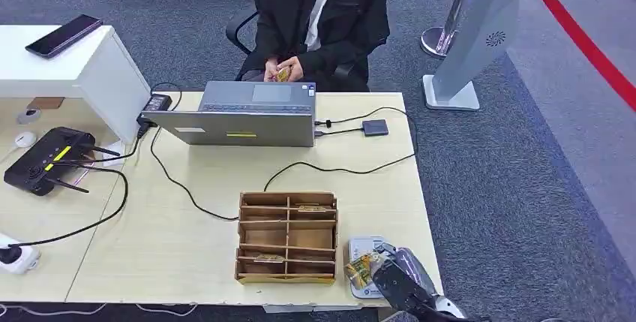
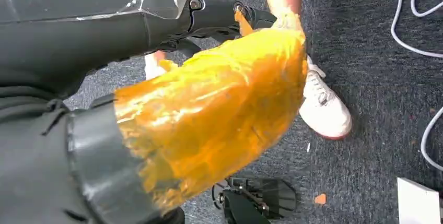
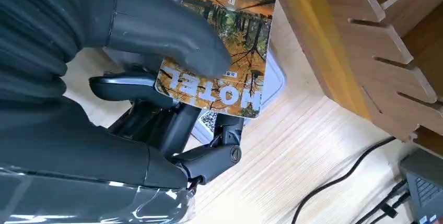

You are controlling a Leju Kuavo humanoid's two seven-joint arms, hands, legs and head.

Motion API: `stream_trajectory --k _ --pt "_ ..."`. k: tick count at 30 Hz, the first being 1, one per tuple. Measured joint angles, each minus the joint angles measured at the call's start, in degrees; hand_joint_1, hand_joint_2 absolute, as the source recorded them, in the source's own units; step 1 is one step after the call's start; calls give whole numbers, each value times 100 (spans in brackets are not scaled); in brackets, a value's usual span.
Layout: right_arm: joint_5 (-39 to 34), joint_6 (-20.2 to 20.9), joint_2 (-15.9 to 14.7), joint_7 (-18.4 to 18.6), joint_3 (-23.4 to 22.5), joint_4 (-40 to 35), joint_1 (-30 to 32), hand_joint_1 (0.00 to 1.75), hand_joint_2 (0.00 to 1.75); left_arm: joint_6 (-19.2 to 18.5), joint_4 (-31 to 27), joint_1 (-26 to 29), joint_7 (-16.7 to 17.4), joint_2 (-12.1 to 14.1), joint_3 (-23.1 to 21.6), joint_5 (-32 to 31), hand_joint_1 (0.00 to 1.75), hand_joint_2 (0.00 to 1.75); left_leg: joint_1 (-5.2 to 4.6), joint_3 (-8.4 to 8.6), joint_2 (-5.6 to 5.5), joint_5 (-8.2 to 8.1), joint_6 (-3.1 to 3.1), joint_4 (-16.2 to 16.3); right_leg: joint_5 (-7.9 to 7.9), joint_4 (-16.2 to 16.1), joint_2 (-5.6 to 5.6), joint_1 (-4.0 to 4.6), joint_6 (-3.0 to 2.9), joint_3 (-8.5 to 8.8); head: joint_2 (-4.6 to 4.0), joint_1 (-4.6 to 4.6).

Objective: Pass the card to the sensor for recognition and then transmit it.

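The card (image 3: 222,51) is pinched in the right hand (image 3: 156,93) over the sensor (image 1: 361,249) near the counter's front right corner, and should be kept flat and close.

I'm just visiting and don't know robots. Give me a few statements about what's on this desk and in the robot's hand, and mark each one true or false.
1. The right hand holds a card printed HOTEL. True.
2. The card is held over the white sensor beside the wooden box. True.
3. The laptop is closed flat. False: it stands open, facing the seated person.
4. The wooden box sits on the floor. False: it sits on the desk.
5. A black phone lies on the white stand at the far left. True.
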Motion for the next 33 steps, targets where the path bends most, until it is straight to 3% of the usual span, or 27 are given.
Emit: stream_trajectory --k 22,27,33 --pt "579 -210 46 265 -74 44 -11 175 175 -46 0 9 -50 0 0 98 0 0 -1 1 0 0 0 0 0 0 0 -1 0 2 0 0" --pt "984 -358 144 485 -245 39 11 175 175 -687 0 146 -52 2 4 227 0 0 0 1 1 0 0 0 0 0 1 0 0 1 0 0" --pt "1406 -284 337 691 -571 -101 84 175 175 -1819 0 327 125 125 7 306 0 0 1 1 0 -1 0 -1 -1 0 0 1 0 1 0 2"
